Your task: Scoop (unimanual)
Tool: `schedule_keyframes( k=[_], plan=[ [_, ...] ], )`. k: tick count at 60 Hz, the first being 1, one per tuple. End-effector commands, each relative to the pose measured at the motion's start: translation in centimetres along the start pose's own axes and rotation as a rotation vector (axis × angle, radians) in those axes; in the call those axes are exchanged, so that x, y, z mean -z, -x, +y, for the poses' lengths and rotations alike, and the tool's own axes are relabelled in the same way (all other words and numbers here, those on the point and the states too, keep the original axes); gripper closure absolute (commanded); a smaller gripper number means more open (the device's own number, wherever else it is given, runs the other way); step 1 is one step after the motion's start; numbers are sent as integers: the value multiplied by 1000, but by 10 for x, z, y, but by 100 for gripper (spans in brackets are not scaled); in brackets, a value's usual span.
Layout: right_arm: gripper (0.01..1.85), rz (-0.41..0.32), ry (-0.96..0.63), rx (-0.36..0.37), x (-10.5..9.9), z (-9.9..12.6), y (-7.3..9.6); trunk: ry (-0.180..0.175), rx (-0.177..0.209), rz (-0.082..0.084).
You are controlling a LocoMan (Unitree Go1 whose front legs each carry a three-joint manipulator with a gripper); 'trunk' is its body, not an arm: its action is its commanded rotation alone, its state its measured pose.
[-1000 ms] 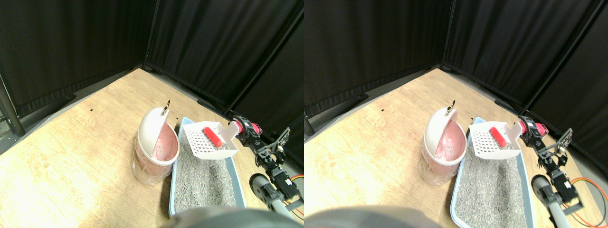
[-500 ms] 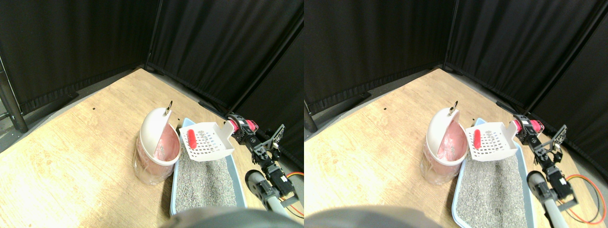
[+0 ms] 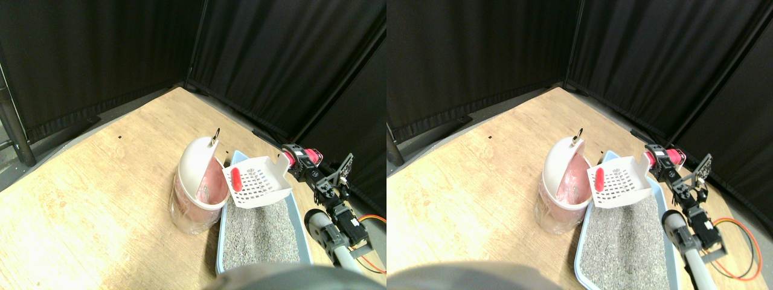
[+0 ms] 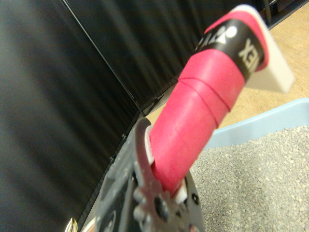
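Note:
A white slotted scoop [image 3: 261, 180] hangs tilted over the far end of the light-blue litter box [image 3: 221, 232], its front lip at the rim of the pink-lined bin [image 3: 194, 192]. A small red piece [image 3: 236, 178] lies at that lip, right beside the bin's opening. My right gripper [image 3: 296, 162] is shut on the scoop's pink-wrapped handle [image 4: 198, 121], which rises out of the dark jaw in the wrist view. Grey litter [image 4: 256, 179] and the box's blue rim [image 4: 260, 124] show behind the handle.
The bin's white swing lid [image 3: 194, 158] stands tipped open on the wooden floor [image 3: 90, 193]. Black curtains [image 3: 121, 54] close the back and right side. An orange cable [image 3: 371, 220] lies at the right by the manipulator.
The scoop has swung left toward the bin and tipped down. The red piece has slid from the scoop's back to its front lip.

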Motion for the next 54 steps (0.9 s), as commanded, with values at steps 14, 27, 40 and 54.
schedule_keyframes(
  k=[14, 27, 40, 54],
  plan=[
    [181, -81, 78, -11, -16, -1, -4, 4, -68, 1],
    [181, -50, 130, 16, -26, 1, -4, 7, -70, 0],
    [177, -41, 157, 29, -36, 2, -7, 10, -68, -3],
    [181, -36, 212, 29, -41, 8, -5, 14, -67, -5]
  ],
)
